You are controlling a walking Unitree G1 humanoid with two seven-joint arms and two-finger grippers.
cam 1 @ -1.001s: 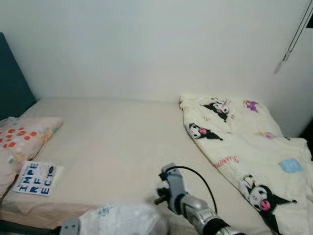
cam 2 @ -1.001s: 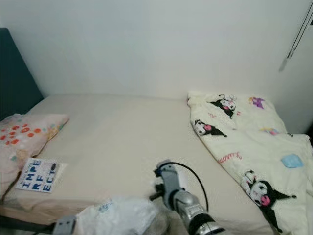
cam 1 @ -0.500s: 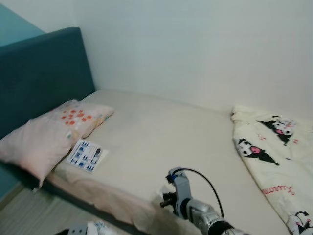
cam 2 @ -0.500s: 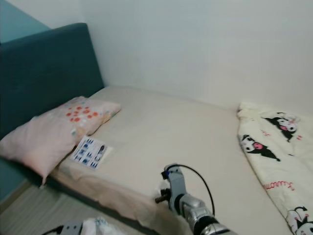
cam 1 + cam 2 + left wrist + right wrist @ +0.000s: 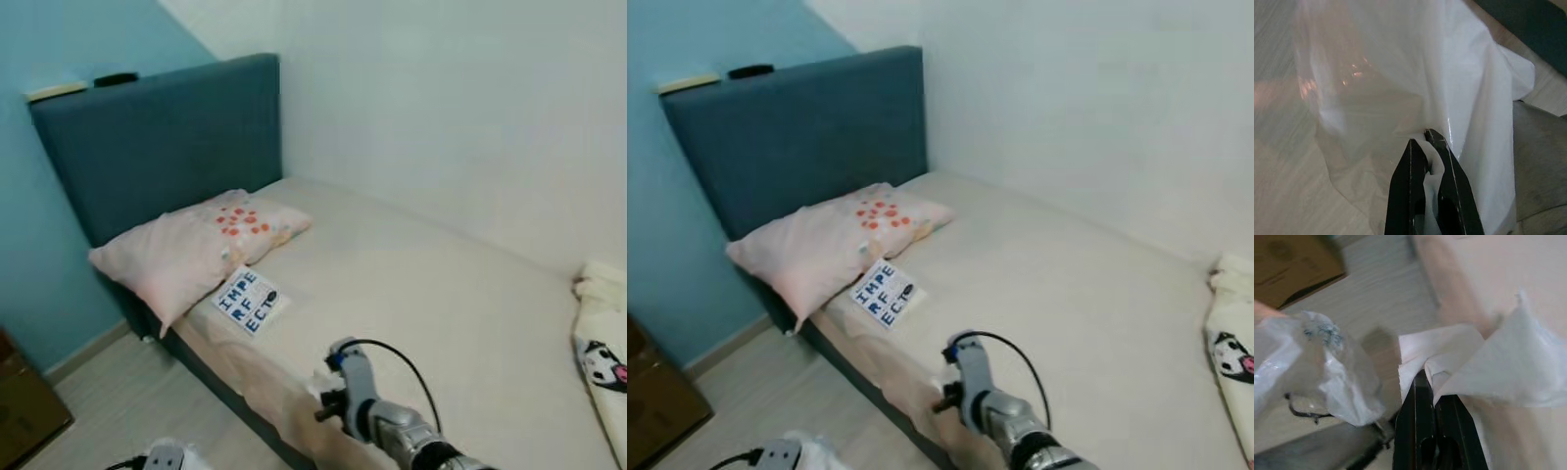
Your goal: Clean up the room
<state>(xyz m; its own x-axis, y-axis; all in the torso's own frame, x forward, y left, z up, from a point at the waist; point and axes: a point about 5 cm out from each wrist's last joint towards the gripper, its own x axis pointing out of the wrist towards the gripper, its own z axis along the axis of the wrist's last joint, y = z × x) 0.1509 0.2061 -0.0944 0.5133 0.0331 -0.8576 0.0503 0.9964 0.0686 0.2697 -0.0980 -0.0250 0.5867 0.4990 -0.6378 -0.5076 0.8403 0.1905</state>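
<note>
My left gripper (image 5: 1427, 136) is shut on a gathered fold of a thin white plastic bag (image 5: 1391, 78), which hangs over the wooden floor. My right gripper (image 5: 1426, 376) is shut on a crumpled white tissue (image 5: 1488, 362) beside the bed's edge, and the same bag (image 5: 1312, 357) hangs close by it. In the head views my right arm (image 5: 392, 426) reaches over the near side of the bed (image 5: 441, 294). A booklet printed "IMPERFECT" (image 5: 247, 300) lies on the mattress next to a pink pillow (image 5: 196, 250).
A dark blue headboard (image 5: 167, 137) stands against the blue wall, with a small black item (image 5: 116, 78) and a pale one (image 5: 59, 90) on top. A cartoon-print blanket (image 5: 602, 343) lies at the bed's right. A brown box (image 5: 24, 411) sits on the floor (image 5: 137, 392) at left.
The camera has swung left: the blanket slid to the right edge, and the headboard, blue wall and floor came into view. The bag now shows only a little at the picture's bottom edge.
</note>
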